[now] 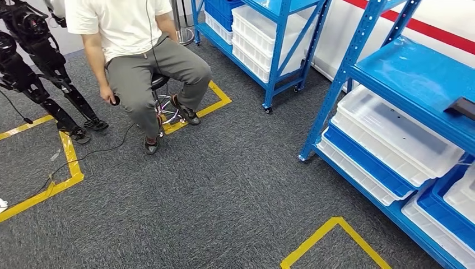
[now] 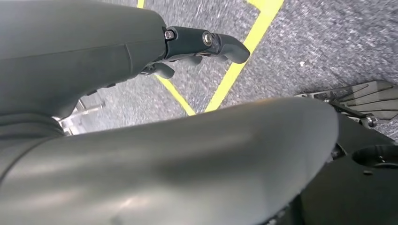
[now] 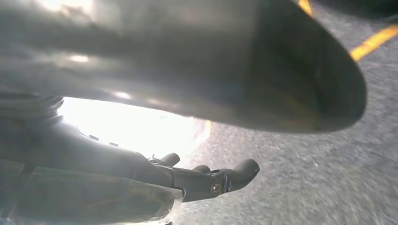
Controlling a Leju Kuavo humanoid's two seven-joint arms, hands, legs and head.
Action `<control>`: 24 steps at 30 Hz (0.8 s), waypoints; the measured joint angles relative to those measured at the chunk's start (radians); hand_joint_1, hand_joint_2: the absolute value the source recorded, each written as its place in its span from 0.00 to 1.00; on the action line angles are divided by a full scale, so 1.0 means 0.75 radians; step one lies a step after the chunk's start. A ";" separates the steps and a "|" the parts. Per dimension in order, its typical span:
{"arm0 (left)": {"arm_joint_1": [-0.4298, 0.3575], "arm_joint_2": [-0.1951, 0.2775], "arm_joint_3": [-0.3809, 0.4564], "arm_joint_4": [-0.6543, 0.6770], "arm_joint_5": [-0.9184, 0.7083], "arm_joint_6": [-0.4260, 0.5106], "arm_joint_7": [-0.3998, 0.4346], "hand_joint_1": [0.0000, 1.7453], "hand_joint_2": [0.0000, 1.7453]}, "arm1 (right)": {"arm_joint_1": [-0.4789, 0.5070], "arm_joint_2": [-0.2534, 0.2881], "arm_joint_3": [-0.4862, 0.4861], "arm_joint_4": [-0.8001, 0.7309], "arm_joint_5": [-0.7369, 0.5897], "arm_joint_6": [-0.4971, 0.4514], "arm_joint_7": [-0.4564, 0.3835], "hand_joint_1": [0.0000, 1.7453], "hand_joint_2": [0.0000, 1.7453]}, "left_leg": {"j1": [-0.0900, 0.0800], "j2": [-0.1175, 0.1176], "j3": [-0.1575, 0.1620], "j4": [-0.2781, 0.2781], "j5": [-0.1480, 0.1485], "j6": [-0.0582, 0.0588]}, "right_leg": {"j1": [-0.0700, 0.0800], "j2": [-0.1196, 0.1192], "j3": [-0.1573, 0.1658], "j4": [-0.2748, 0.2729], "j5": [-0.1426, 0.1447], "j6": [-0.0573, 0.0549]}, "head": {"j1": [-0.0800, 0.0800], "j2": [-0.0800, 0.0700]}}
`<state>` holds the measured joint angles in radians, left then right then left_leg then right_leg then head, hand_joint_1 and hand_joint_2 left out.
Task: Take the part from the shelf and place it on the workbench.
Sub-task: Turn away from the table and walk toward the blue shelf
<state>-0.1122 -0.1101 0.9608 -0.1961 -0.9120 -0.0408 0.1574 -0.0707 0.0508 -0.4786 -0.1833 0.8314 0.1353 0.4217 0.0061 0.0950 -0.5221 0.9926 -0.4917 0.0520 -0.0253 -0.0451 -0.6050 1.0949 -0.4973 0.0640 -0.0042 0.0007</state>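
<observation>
A seated person [image 1: 140, 56] occupies the far left, the blue shelf [image 1: 409, 73] on the right carries a dark part [image 1: 462, 106], and the left hand [image 2: 197, 44] and right hand [image 3: 206, 180] hang over carpet, fingers apart, holding nothing.

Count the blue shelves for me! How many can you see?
2. One blue shelf stands at the back, to the right of the seated person. The other blue shelf is close on the right, holding white bins. More may stand outside the picture.
</observation>
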 joint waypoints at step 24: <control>0.004 -0.002 0.067 0.002 -0.027 0.031 -0.014 0.00 0.00 | -0.042 -0.003 -0.236 -0.008 -0.160 -0.392 -0.619 0.00 0.00 | 0.011 -0.139 0.000 0.000 0.005 0.008 | 0.010 0.101 -0.078 0.059 -0.007 -0.042 | -0.006 0.000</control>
<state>-0.1091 -0.1115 1.0108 -0.1949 -0.9321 -0.0176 0.1469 -0.1025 0.0486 -0.6558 -0.1896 0.7113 -0.1583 -0.0428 0.0141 -0.0090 -0.5224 0.9924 -0.4881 0.0583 -0.0177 0.0309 -0.6635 1.1389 -0.5024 0.0325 -0.0088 0.0006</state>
